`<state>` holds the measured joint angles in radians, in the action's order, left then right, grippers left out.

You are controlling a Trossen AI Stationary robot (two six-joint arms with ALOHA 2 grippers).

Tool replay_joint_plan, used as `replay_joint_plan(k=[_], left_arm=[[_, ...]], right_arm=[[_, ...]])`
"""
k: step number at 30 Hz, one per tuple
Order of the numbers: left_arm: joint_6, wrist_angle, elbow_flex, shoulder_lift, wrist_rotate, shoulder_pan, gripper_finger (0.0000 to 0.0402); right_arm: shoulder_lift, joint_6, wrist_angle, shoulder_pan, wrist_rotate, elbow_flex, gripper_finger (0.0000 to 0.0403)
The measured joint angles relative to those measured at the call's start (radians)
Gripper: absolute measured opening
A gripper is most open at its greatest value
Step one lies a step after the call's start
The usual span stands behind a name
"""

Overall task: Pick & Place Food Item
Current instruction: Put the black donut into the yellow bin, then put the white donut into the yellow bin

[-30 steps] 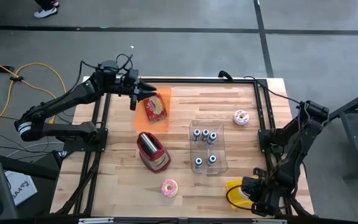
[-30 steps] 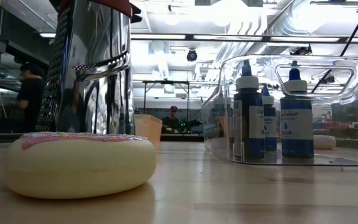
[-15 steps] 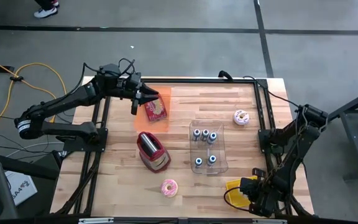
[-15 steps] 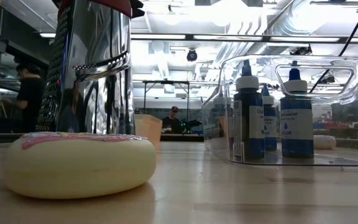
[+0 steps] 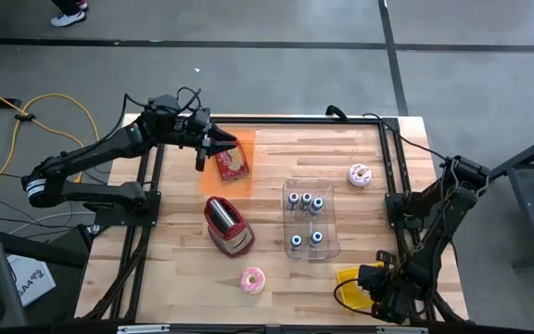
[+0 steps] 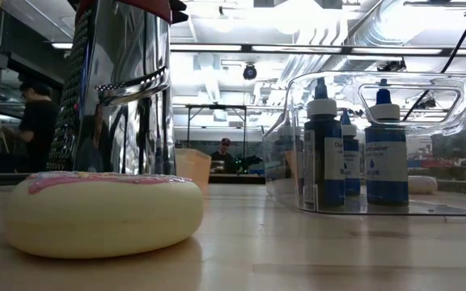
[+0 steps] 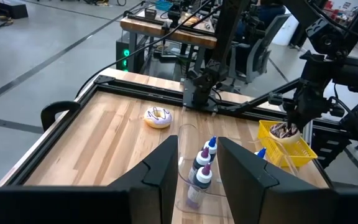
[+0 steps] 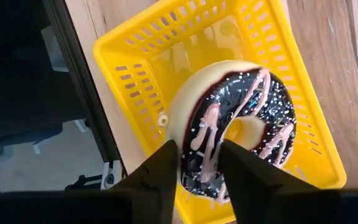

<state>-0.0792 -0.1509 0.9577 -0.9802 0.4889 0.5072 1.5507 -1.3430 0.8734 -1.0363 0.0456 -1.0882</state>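
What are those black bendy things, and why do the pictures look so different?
They're two robot arms at a table. One camera looks down from above, one sits at table height, and one rides on each wrist. The left gripper, jaws open, hovers by a red packet. The right gripper is over a chocolate donut in a yellow basket; I can't tell if it's holding it. Nearby: a pink donut, a white donut, a red-and-silver gadget, bottles in a clear box.
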Motion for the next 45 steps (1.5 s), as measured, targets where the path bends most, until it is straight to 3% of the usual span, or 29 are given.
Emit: replay_joint_plan(k=[11, 23, 32, 40, 45], left_arm=[[0.000, -0.001, 0.000, 0.000, 0.000, 0.000, 0.0108], [0.000, -0.001, 0.000, 0.000, 0.000, 0.000, 0.0108], [0.000, -0.001, 0.000, 0.000, 0.000, 0.000, 0.0108], [-0.001, -0.002, 0.000, 0.000, 0.006, 0.000, 0.0108], [0.000, -0.002, 0.000, 0.000, 0.011, 0.000, 0.0108]], right_arm=[[0.000, 0.000, 0.000, 0.000, 0.000, 0.000, 0.0156], [0.000, 0.001, 0.000, 0.004, 0.005, 0.000, 0.0153], [0.000, 0.074, 0.018, 0.079, 0.008, 0.000, 0.0143], [-0.006, 0.169, 0.223, 0.185, -0.001, 0.000, 0.0123], [-0.079, 0.192, 0.298, 0.246, 0.037, 0.000, 0.0119]])
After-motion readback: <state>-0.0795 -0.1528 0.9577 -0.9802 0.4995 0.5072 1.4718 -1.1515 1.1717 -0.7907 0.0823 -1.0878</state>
